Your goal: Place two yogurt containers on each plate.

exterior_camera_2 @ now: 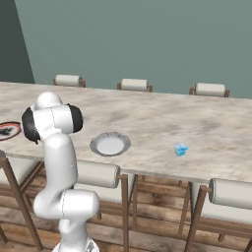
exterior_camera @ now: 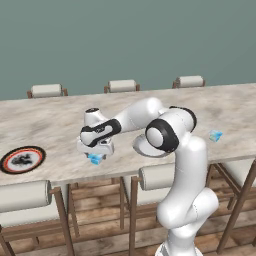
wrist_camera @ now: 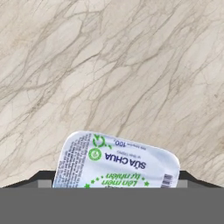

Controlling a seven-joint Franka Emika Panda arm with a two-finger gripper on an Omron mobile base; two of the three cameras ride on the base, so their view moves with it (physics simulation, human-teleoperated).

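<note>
A light blue yogurt container [exterior_camera: 95, 159] rests on the marble table near its front edge. Its printed white lid [wrist_camera: 116, 159] is seen from above. My gripper [exterior_camera: 97, 154] stands straight over it, open, one dark fingertip [wrist_camera: 37, 177] on each side of the cup and close to its walls. A second yogurt container [exterior_camera: 216, 135] [exterior_camera_2: 180, 149] sits far to the right. The black-rimmed plate [exterior_camera: 22, 159] [exterior_camera_2: 6, 131] lies at the table's left. Between the two cups lies the pale grey plate [exterior_camera_2: 110, 144], partly behind my arm in the left base view [exterior_camera: 141, 148].
The long marble table [exterior_camera: 50, 120] runs across both base views. Stools with padded rolls [exterior_camera: 25, 195] [exterior_camera_2: 231, 193] stand along its near edge and chair backs [exterior_camera: 121, 85] along the far edge. My own arm hides the gripper in the right base view.
</note>
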